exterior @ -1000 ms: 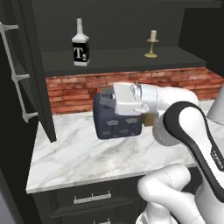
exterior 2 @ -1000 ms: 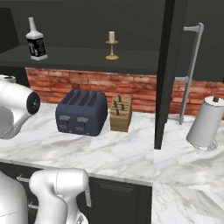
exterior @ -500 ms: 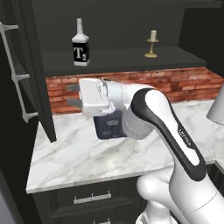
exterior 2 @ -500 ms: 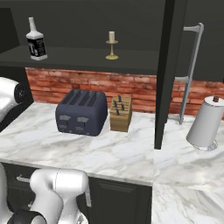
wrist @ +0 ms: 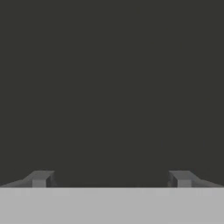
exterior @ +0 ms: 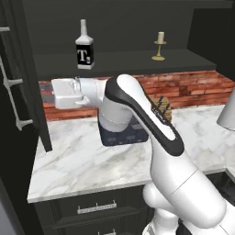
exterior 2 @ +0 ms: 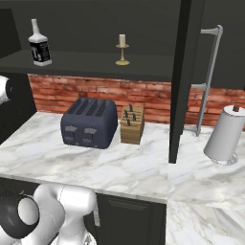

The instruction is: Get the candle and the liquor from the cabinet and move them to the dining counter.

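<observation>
The liquor, a square white bottle with a black "T" label, stands at the left of the dark shelf in the open cabinet. The candle in its golden stick stands further right on that shelf. From the other side the liquor and candle sit well apart. My white hand hangs below the shelf, under and left of the bottle, pointing at the open left door. My gripper is open and empty, facing a flat dark surface. The dining counter is out of view.
A dark toaster and a wooden knife block stand on the marble worktop by the brick wall. A paper towel roll is at the right. The right cabinet door with its bar handle juts over the worktop.
The arm has swung left. The hand went from in front of the toaster to the left door's side. The jaws stayed wide apart. Bottle and candle have not moved.
</observation>
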